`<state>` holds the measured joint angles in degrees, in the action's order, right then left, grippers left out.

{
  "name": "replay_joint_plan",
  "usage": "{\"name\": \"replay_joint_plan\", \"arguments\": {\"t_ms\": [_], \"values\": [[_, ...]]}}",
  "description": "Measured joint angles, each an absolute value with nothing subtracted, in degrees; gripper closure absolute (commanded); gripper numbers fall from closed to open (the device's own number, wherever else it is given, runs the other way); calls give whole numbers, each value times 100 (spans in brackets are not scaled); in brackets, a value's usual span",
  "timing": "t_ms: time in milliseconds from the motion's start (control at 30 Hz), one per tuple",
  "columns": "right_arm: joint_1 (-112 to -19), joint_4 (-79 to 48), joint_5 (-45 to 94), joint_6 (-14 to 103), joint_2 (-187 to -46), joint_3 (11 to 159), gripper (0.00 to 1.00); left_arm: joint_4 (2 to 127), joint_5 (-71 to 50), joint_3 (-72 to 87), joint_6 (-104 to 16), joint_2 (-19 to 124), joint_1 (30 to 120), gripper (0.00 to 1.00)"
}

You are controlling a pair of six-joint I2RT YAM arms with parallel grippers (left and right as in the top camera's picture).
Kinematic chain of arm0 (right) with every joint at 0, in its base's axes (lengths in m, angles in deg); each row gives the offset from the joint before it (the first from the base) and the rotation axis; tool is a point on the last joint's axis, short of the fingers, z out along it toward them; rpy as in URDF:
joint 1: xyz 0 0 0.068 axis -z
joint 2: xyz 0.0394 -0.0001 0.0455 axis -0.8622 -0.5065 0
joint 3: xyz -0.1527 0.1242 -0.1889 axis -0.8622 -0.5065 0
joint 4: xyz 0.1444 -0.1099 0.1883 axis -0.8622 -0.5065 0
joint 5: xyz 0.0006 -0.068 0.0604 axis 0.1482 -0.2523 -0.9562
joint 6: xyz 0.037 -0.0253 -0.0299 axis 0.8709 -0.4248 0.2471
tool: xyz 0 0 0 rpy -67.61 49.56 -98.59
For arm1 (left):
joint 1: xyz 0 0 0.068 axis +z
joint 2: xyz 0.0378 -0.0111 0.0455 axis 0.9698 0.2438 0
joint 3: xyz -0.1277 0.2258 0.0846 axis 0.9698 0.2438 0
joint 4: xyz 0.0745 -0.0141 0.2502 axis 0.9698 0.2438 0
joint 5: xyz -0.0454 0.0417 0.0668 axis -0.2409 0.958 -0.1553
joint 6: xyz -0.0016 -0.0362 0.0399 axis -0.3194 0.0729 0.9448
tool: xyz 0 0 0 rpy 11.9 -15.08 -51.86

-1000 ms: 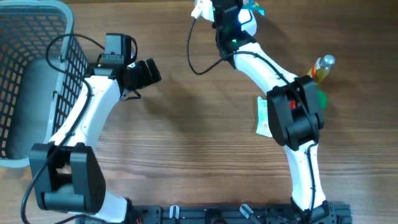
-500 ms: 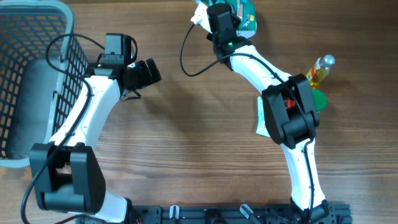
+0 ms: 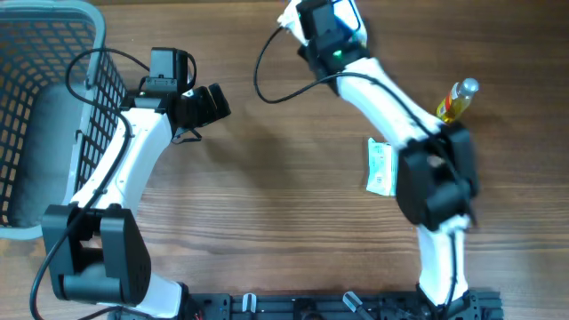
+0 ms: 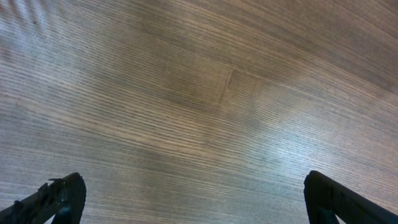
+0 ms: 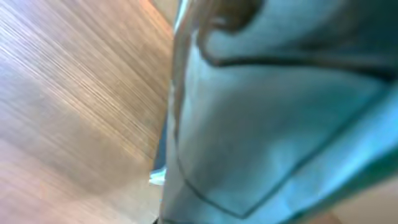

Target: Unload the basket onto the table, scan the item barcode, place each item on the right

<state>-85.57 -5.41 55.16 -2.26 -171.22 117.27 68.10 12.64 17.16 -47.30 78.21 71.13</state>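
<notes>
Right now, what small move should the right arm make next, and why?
Probably roll the right end effector slowly at the wrist. It looks shut on the teal packet, which fills its blurred wrist view, and no barcode shows on the face in sight.

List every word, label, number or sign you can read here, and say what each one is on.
No text can be read in any view.
white and green packet: printed, but too small to read.
yellow bottle: no legible label.
teal item: blurred, nothing readable.
</notes>
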Motion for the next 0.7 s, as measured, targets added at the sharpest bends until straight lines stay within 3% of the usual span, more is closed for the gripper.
{"name": "replay_joint_plan", "arguments": {"t_ms": [133,233,300,333,367,400,433,600,700], "values": [[-8550,-2860,4606,1044,-15881,11804,92,6810,1262,1716,-4730,7821,7113,0],[-8550,-4181,3575,1866,-15820,11800,91,6812,1264,1718,-4730,7821,7113,0],[-8550,-4740,2698,2365,-15918,11415,83,6812,1264,1718,-4730,7821,7113,0],[-8552,-4764,2475,2504,-15949,11238,75,6810,1264,1718,-4730,7821,7113,0],[-8557,-4723,2281,2655,-15964,11011,50,6810,1264,1718,-4730,7821,7113,0],[-8557,-4600,2126,2815,-15964,10722,34,6812,1264,1718,-4730,7821,7113,0],[-8557,-4462,2027,2963,-15966,10490,27,6810,1264,1718,-4730,7821,7113,0],[-8557,-3993,2117,3534,-16001,9822,5,6812,1264,1718,-4730,7821,7113,0],[-8554,-3944,2316,3715,-16001,9819,2,6812,1264,1718,-4730,7821,7113,0]]}}
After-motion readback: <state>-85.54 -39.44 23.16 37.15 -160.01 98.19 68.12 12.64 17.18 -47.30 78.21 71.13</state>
